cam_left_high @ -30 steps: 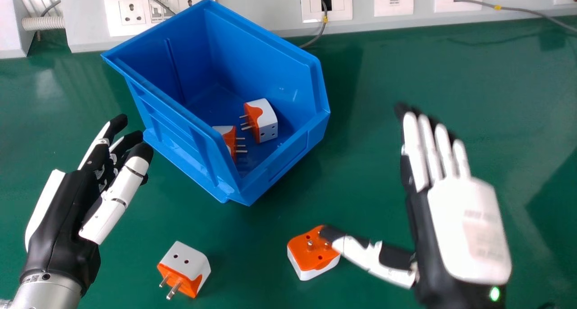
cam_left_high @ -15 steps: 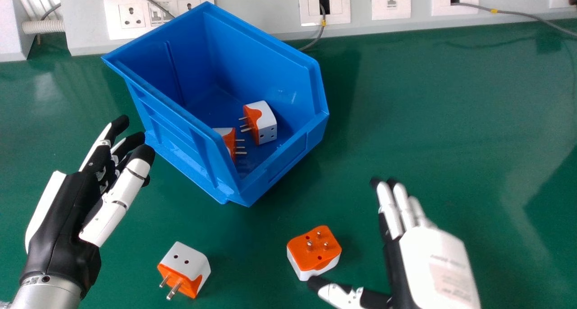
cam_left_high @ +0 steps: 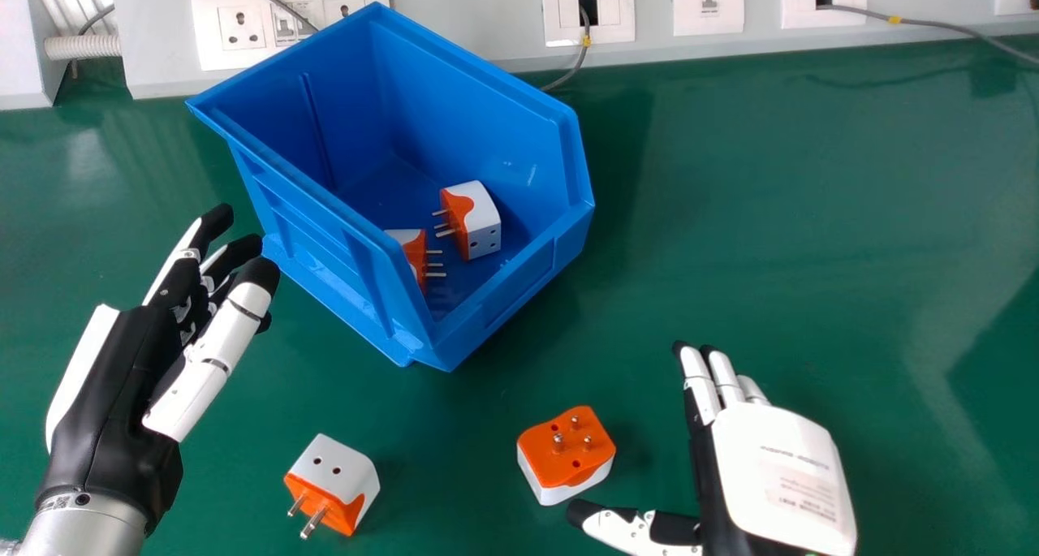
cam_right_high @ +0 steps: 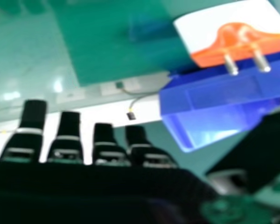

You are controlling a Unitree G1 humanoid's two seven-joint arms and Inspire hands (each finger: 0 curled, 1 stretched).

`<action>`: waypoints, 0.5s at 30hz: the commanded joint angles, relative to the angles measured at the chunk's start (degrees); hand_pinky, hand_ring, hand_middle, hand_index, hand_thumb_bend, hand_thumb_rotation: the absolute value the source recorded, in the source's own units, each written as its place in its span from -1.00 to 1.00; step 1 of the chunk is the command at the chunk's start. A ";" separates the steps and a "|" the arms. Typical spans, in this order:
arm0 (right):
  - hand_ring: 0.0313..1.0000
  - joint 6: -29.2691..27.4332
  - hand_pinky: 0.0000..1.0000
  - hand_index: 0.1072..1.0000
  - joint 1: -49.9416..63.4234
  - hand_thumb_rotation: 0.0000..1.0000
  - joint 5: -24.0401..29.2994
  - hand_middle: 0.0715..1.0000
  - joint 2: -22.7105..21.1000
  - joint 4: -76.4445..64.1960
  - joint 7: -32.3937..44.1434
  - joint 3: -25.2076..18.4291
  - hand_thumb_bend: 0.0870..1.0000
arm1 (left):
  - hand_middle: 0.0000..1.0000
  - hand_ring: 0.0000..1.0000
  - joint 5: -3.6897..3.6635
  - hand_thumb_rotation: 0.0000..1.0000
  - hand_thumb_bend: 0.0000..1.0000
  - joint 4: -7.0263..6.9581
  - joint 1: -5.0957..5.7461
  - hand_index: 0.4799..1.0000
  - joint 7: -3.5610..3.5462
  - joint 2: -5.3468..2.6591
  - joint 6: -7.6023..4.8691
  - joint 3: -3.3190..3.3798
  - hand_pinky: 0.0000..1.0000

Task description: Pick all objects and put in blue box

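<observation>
My right hand (cam_left_high: 779, 467) is low at the right of the head view, open, its thumb pointing left just below an orange and white plug adapter (cam_left_high: 566, 450) lying pins up. In the right hand view my hand (cam_right_high: 84, 179) shows with straight fingers, and the adapter (cam_right_high: 238, 39) is near the thumb. My left hand (cam_left_high: 114, 385) is held open at the left, holding nothing. A second adapter (cam_left_high: 333, 479) rests on the table between the hands. The blue box (cam_left_high: 325, 239) contains two more adapters, one (cam_left_high: 472, 219) whole in view, the other (cam_left_high: 410, 252) partly hidden by the wall.
Behind the box, a grey trunking with white sockets (cam_left_high: 288, 24) runs along the back edge of the green table (cam_left_high: 771, 215). A grey cable (cam_left_high: 933, 24) trails from it at the right.
My right hand has come down, and its thumb has moved from over the orange adapter to just below it. The left hand stays put.
</observation>
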 commanded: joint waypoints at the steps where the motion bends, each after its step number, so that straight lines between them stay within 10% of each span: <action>1: 0.78 0.57 0.63 0.81 -0.46 0.24 0.85 0.87 2.39 -0.34 0.56 2.16 0.37 | 0.85 0.81 -0.36 0.38 -0.04 -1.46 -0.47 0.83 -0.41 0.83 -0.72 0.20 0.65; 15: 0.77 4.38 0.67 0.75 -5.18 0.14 1.08 0.84 3.30 2.56 3.95 4.70 0.37 | 0.85 0.81 -0.54 0.39 -0.04 -1.59 -0.95 0.86 -0.74 0.82 0.02 0.45 0.65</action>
